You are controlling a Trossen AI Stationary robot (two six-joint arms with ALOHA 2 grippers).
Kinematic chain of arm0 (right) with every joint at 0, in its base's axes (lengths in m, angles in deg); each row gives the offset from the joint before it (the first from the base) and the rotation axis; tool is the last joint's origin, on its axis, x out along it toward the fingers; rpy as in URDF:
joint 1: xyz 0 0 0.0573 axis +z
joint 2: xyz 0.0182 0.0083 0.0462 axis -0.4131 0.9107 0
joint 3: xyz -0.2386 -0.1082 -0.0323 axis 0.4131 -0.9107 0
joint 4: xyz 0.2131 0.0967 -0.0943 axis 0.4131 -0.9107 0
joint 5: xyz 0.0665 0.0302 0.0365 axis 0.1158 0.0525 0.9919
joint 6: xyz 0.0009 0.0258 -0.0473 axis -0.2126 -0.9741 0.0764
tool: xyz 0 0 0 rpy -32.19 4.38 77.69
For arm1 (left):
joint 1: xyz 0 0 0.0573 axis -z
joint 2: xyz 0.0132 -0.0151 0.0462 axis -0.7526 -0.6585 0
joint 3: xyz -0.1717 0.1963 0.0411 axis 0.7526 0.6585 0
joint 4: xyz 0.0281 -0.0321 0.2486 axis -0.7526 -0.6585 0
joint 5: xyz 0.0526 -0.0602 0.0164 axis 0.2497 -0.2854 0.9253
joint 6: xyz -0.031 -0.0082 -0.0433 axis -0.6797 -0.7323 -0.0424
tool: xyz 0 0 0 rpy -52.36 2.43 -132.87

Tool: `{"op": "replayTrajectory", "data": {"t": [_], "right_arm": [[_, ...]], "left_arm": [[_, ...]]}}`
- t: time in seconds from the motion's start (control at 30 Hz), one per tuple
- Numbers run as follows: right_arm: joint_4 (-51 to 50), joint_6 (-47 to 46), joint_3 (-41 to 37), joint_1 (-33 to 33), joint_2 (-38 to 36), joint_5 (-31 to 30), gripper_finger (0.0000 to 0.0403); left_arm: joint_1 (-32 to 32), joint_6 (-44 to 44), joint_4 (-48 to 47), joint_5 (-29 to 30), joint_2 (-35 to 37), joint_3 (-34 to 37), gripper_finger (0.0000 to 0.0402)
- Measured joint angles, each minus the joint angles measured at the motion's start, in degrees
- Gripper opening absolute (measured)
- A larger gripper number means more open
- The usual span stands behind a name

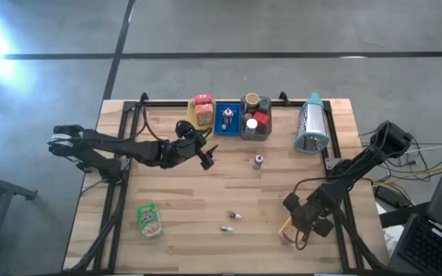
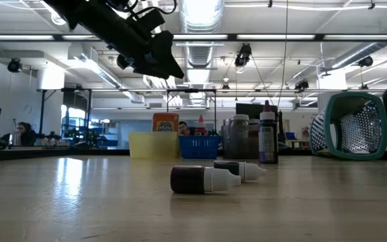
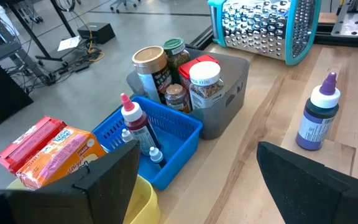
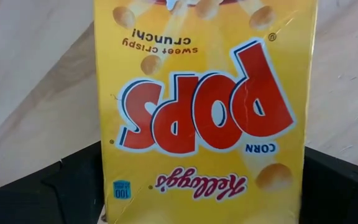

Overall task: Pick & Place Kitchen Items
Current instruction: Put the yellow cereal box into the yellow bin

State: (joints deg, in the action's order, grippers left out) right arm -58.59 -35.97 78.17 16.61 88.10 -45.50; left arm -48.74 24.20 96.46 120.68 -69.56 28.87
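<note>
A yellow Corn Pops box [image 4: 201,106] lies flat on the wooden table at the near right [image 1: 288,230]. My right gripper [image 1: 301,228] points down over it, open. Its two dark fingers [image 4: 67,186] stand on either side of the box's long sides, and no touch shows. My left gripper [image 1: 206,158] hangs open above the table's middle left, in front of the trays, with nothing between its fingers [image 3: 104,180]. A purple-capped bottle [image 1: 258,161] stands upright mid-table. Two tiny vials [image 1: 236,216] lie on their sides near the front. A green pouch [image 1: 150,220] lies flat at the near left.
Along the far edge stand a yellow tray [image 1: 203,123] with red and orange boxes, a blue tray [image 3: 179,134] with small bottles and a grey tray [image 3: 229,93] with jars. A teal-framed grater [image 1: 311,124] lies at the far right. Bare wood shows between bottle and vials.
</note>
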Motion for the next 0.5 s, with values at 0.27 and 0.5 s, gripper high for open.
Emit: {"op": "replayTrajectory", "data": {"t": [0.27, 0.5], "right_arm": [[2.1, 0.0, -0.7, 0.0, -0.1, -1.9, 0.0385], [2.8, -0.2, 0.6, 0.0, 0.0, -4.3, 0.0358]], "left_arm": [[0.0, 0.0, 0.0, 0.0, 0.0, 0.0, 0.0328], [0.0, 0.0, 0.0, 0.0, 0.0, 0.0, 0.0328]]}}
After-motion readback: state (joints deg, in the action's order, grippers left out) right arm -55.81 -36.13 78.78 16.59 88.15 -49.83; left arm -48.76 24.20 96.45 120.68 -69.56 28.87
